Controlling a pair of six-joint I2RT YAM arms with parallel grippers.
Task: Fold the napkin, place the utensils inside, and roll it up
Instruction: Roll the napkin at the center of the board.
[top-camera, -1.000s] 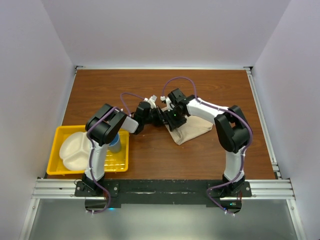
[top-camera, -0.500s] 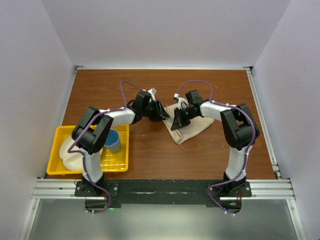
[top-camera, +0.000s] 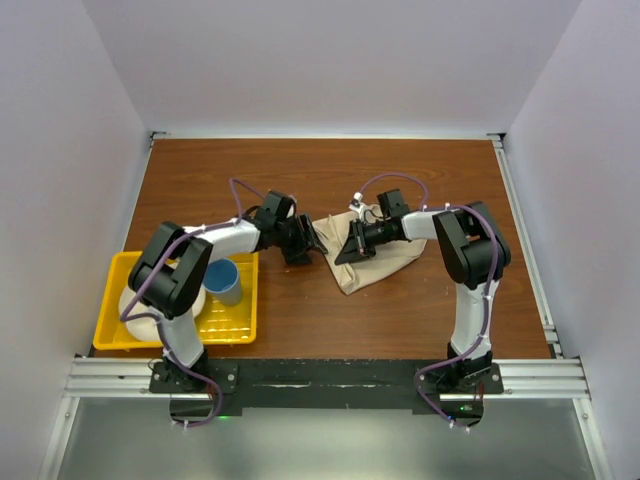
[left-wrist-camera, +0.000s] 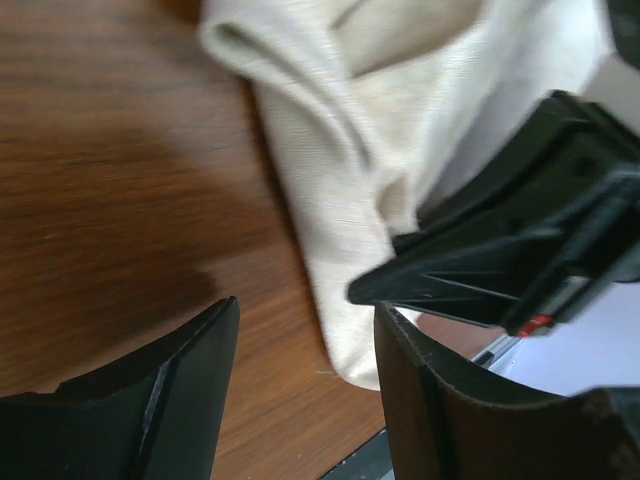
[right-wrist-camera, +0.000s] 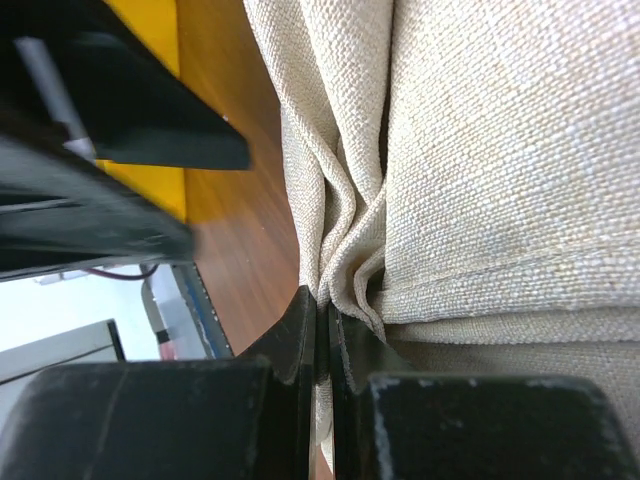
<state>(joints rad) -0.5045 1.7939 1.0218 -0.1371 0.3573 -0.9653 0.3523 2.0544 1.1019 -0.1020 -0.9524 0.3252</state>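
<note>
Brown wooden table (top-camera: 420, 170), white walls around.

Top view. The napkin (top-camera: 378, 262) lies bunched at mid-table. My right gripper (top-camera: 347, 250) is at its left edge, and my left gripper (top-camera: 303, 243) is just beside, facing it. The yellow tray (top-camera: 120, 268) with its blue cup (top-camera: 228, 283) is well apart. No knife is visible.

Left wrist view. My fingers (left-wrist-camera: 170, 390) are apart and hold nothing, over bare wood at the cloth's edge. The right gripper crowds the space ahead. Hazard: the grippers knock together if I advance.

Right wrist view. My fingers (right-wrist-camera: 290, 350) are pressed together on a thin pleat of napkin. Hazard: so slim a pinch may slip. Hazard: a pull may drag the whole cloth into a heap, not a clean fold.
</note>
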